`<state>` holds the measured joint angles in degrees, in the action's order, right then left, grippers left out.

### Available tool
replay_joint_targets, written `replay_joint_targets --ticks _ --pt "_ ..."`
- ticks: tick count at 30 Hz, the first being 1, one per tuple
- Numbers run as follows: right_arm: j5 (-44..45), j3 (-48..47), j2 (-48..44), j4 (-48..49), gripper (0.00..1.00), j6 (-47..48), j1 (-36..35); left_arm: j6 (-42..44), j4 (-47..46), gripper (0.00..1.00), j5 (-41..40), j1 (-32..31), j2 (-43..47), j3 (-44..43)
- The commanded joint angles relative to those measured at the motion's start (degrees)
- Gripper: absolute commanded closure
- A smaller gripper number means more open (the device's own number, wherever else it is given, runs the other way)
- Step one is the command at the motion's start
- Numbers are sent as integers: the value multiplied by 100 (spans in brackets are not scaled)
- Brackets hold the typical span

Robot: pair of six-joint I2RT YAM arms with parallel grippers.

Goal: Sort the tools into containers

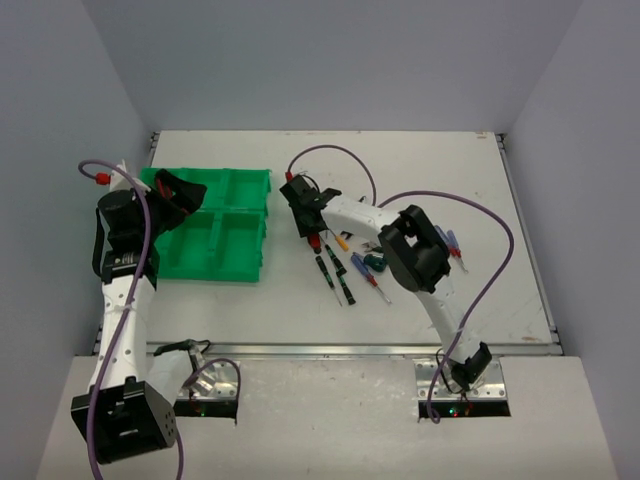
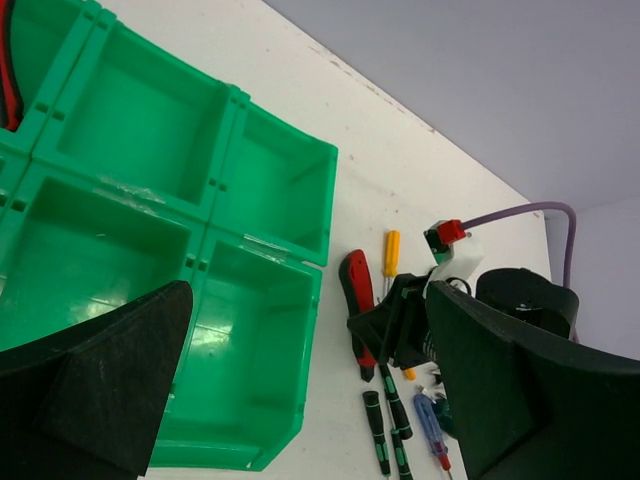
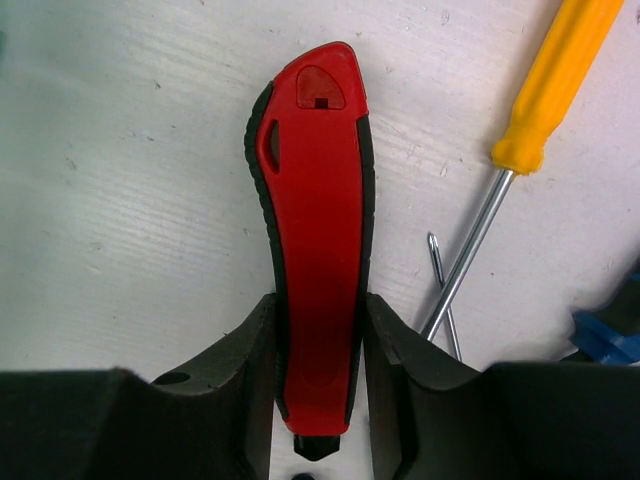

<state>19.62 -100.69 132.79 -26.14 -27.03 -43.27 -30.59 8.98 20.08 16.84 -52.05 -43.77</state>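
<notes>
A red-handled tool with black edging lies flat on the white table. My right gripper is shut on it, both fingers pressed against the handle's sides; the pair also shows from above, tool and gripper. A yellow-handled screwdriver lies just to its right. More tools lie nearby: black-and-green screwdrivers and a blue one. The green compartment tray stands to the left. My left gripper hangs wide open above its compartments, holding nothing.
Something red and black lies in a far-left compartment of the tray. Purple cables loop over the table right of the tool pile. Grey walls close in the table on three sides.
</notes>
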Motion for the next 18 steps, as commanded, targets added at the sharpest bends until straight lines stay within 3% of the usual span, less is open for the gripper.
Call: replay_joint_targets --ticks 1,2,4,9,12,18 --pt "-178 544 -920 596 91 263 -23 -185 -493 0 481 -122 -126 81" --pt "-317 959 -1304 793 97 312 -15 -210 -607 0 636 -302 -191 105" --pt "-516 1188 -1864 1011 100 374 -24 -261 -673 0 702 -606 -309 96" --pt "-1039 2277 -3102 1628 100 427 -85 -784 -1798 0 1406 -1270 -587 311" --pt "-1796 2861 -3796 2151 100 436 -94 -1392 -2639 0 1865 -1558 -829 515" --pt "-2698 3466 -4672 2862 100 300 -91 -2018 -3805 0 1964 -2214 -1318 586"
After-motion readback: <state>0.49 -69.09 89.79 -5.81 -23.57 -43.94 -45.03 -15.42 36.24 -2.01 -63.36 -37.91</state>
